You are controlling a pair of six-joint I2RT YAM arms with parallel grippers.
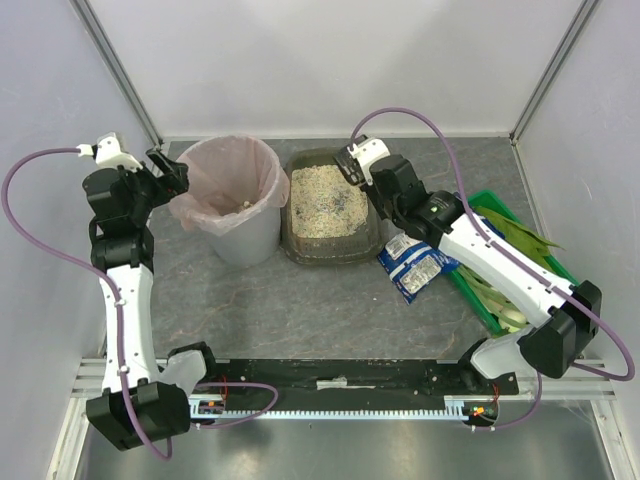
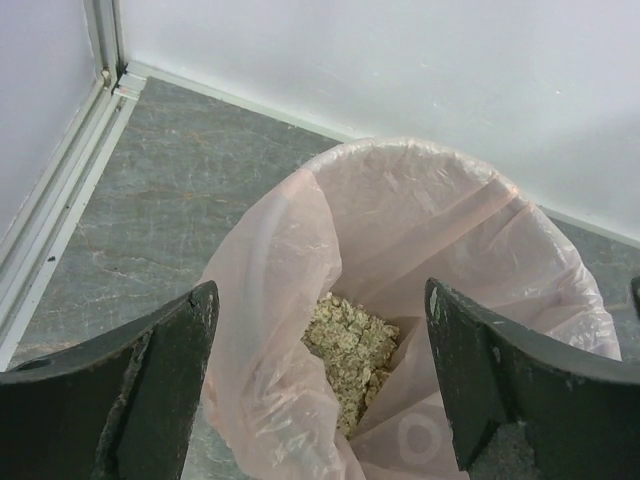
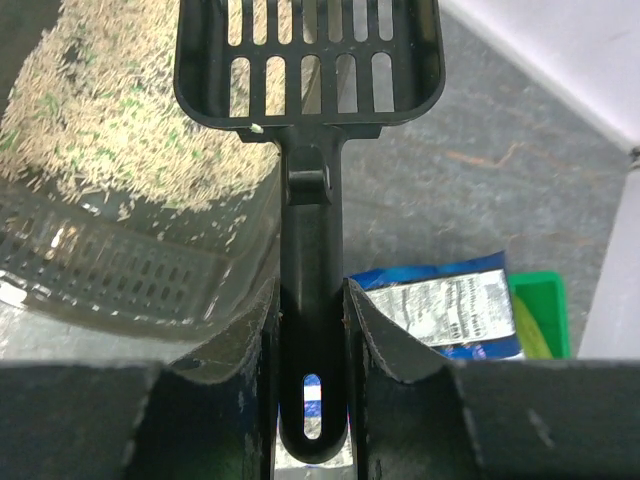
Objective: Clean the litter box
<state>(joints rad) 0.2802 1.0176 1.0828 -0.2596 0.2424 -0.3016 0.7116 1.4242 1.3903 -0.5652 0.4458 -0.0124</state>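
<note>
The litter box (image 1: pixel 330 253) is a shallow dark tray at the back centre with pale granules (image 1: pixel 325 200) inside; its wall (image 3: pixel 110 270) shows in the right wrist view. My right gripper (image 3: pixel 312 300) is shut on the handle of a black slotted scoop (image 3: pixel 310 60), whose head hangs over the granules at the box's right side. In the top view the right gripper (image 1: pixel 372 190) sits at that rim. My left gripper (image 2: pixel 320 300) is open and empty above the pink-lined bin (image 2: pixel 430 210), with its fingers (image 2: pixel 170 370) up at the left rim, well away from the litter (image 2: pixel 350 350) lying in the liner.
The round bin (image 1: pixel 230 195) stands left of the litter box, with my left gripper (image 1: pixel 172 172) at its left rim. A blue and white packet (image 1: pixel 415 265) lies right of the box. A green crate (image 1: pixel 510 260) of vegetables sits under the right arm. White walls close in behind.
</note>
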